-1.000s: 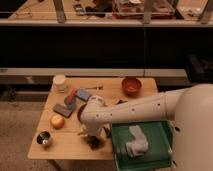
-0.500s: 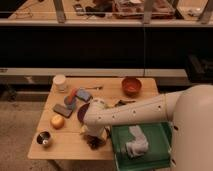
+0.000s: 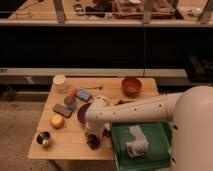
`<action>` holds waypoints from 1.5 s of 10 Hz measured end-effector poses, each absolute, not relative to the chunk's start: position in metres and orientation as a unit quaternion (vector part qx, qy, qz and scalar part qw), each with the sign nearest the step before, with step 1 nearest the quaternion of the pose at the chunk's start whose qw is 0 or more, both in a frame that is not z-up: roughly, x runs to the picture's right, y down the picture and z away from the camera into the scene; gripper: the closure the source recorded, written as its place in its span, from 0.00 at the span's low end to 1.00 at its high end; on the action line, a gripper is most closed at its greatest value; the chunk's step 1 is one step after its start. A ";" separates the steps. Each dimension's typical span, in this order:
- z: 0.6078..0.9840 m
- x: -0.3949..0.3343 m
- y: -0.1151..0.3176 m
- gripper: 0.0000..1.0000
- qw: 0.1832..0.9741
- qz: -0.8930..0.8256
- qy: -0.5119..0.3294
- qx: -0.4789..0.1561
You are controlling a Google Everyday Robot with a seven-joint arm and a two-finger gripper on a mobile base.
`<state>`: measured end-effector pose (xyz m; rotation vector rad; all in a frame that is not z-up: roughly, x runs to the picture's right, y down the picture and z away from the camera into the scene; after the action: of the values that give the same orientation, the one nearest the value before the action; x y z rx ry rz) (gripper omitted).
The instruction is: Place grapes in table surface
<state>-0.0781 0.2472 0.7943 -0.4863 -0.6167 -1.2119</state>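
Note:
The grapes point(image 3: 92, 142), a small dark reddish-brown cluster, lie low at the front of the light tan table surface point(image 3: 70, 147), just in front of the purple bowl point(image 3: 81, 113). My gripper point(image 3: 95, 134) points down right over the grapes, at the end of the white arm that reaches in from the right. The gripper hides the top of the bunch. I cannot tell whether the grapes rest on the wood or hang just above it.
A green tray point(image 3: 150, 155) holding a white object point(image 3: 135, 141) stands at the front right, close to the grapes. A yellow-orange fruit point(image 3: 57, 121) and a metal cup point(image 3: 44, 139) are at the left. A red bowl point(image 3: 131, 86), a white cup point(image 3: 60, 81) and a blue sponge point(image 3: 83, 95) stand further back.
The arm's wrist has shifted slightly to the right. The gripper stays low over the grapes at the table's front.

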 end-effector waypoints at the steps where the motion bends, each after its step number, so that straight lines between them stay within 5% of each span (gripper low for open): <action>1: 0.787 -0.082 0.244 0.88 0.746 -0.558 -0.289 -0.218; 3: 0.754 -0.094 0.229 1.00 0.732 -0.572 -0.317 -0.192; 10: 0.623 -0.119 0.138 1.00 0.709 -0.586 -0.385 -0.077; 15: 0.596 -0.123 0.074 1.00 0.709 -0.540 -0.453 -0.011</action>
<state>-0.1235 0.0737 0.5960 -0.0248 -1.0063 -1.1980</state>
